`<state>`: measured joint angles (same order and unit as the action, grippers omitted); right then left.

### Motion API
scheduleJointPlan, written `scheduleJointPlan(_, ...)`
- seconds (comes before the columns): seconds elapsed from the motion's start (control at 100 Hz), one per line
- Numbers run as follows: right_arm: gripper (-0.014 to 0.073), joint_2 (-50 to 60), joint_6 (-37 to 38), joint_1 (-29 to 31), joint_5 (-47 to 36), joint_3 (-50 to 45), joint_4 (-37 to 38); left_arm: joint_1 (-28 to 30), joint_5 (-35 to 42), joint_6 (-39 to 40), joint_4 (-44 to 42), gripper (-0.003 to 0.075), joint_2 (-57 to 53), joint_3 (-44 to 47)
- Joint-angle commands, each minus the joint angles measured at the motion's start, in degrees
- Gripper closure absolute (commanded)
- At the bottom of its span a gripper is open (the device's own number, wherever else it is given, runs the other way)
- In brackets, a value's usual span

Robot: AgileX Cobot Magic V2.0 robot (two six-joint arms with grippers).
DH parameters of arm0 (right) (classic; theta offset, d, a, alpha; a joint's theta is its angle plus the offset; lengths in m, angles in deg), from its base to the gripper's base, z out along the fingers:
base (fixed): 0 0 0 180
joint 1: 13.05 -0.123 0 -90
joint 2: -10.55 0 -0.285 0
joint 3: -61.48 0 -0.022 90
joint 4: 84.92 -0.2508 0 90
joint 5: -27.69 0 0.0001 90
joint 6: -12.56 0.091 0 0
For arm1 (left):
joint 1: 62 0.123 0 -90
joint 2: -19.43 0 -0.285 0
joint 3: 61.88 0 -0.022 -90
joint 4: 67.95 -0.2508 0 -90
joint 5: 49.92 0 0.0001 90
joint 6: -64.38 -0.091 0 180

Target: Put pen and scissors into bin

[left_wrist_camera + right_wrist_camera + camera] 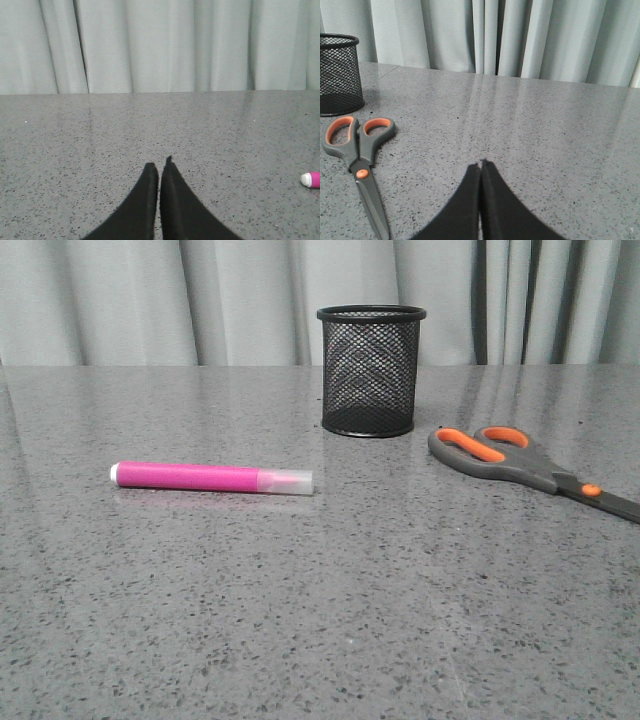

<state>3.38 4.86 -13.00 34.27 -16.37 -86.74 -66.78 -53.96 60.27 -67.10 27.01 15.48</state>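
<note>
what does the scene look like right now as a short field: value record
pen: pink, clear cap, lying flat on the table, left of the bin
bin: black mesh cup, upright, nothing visible inside
scissors: closed, flat, right of the bin, handles toward it
left gripper: shut, empty, above the table
right gripper: shut, empty, beside the scissors
progress: nothing binned yet

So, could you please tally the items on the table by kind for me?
Pen: 1
Scissors: 1
Bin: 1
Total: 3
</note>
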Motion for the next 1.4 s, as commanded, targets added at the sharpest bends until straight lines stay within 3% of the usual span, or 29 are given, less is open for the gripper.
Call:
scheduleJointPlan(0.0,0.0665,1.07,-0.10,0.50,-4.72,-0.76,0.36,0.11,4.82,0.40,0.50,0.0739,-1.83,2.45)
scheduleJointPlan(0.81,0.0665,1.07,-0.10,0.50,-4.72,-0.76,0.36,0.11,4.82,0.40,0.50,0.0739,-1.83,2.45)
scheduleJointPlan(1.1,0.0665,1.07,-0.10,0.50,-9.91,-0.76,0.36,0.11,4.82,0.40,0.63,0.0739,-1.83,2.45)
scheduleJointPlan(1.39,0.0665,1.07,1.05,0.50,-12.56,-0.76,-4.17,0.11,4.75,0.40,9.53,0.0739,-1.83,2.45)
